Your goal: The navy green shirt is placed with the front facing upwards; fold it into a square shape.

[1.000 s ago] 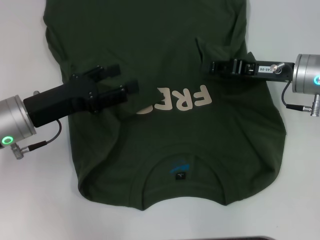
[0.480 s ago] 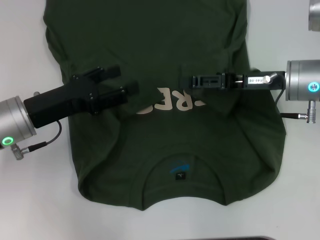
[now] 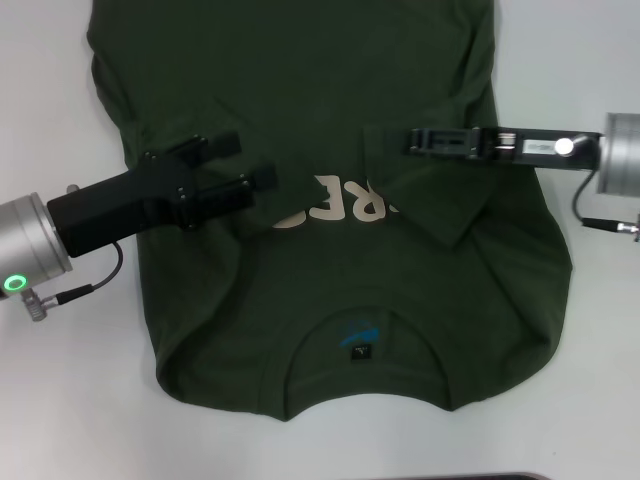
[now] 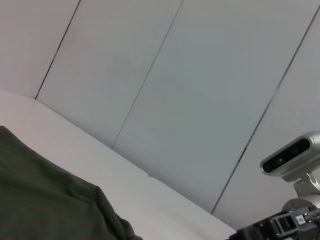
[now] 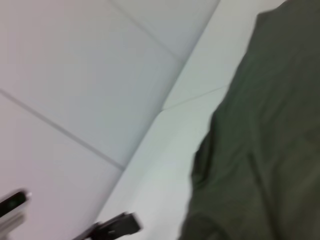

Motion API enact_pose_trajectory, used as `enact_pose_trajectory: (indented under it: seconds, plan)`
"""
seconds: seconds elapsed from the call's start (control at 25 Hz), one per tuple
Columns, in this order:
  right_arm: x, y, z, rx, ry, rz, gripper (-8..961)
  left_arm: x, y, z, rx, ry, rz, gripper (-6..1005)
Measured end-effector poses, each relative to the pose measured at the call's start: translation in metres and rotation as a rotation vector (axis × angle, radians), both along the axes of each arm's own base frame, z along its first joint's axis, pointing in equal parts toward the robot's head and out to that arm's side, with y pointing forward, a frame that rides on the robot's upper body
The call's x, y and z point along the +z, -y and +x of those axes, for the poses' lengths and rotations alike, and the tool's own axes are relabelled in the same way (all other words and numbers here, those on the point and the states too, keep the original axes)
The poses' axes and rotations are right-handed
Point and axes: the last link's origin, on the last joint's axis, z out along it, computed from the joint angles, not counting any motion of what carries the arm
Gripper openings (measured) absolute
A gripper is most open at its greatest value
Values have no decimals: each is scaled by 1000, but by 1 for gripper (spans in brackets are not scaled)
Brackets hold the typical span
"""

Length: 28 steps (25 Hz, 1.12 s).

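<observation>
Since half a second ago my right gripper (image 3: 392,140) has pulled back toward the right edge of the desk (image 3: 60,400) and sits a little farther from me; the right sleeve it carried across now lies as a folded flap over the chest, covering the first of the pale letters. My left gripper (image 3: 255,160) has not moved.

The navy green shirt (image 3: 330,290) lies spread over the middle of the white desk, collar toward the near edge, hem toward the far edge. Soft matte cotton, dark olive, with shallow creases running from the shoulders. Cream block letters (image 3: 335,205) are partly hidden under folds on both sides. Round ribbed collar with a small black tag and blue print inside.

Left fingers (image 3: 215,145): black, angular, spread apart, the nearer one resting against a raised fold of cloth; nothing clamped between them. Right fingers: seen edge-on as one narrow black bar meeting the flap's edge; I cannot tell whether they are parted, but they are not pinching cloth
</observation>
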Motion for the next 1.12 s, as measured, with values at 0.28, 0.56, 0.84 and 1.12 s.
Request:
enact_pose_trajectory:
  seconds: [0.28,0.56,0.84,1.12]
  plan:
    - [26,14,28,-68,-11,73,755,0,0,0,1,0,0,842]
    - [36,39,43,-132,-83,30,751,0,1,-1,3,0,0,842]
    - [34,63,57,-219,-128,-14,744,0,-1,-1,9,-2,0,842]
    - [27,67,67,-292,-112,-8,737,0,0,0,3,2,-5,842]
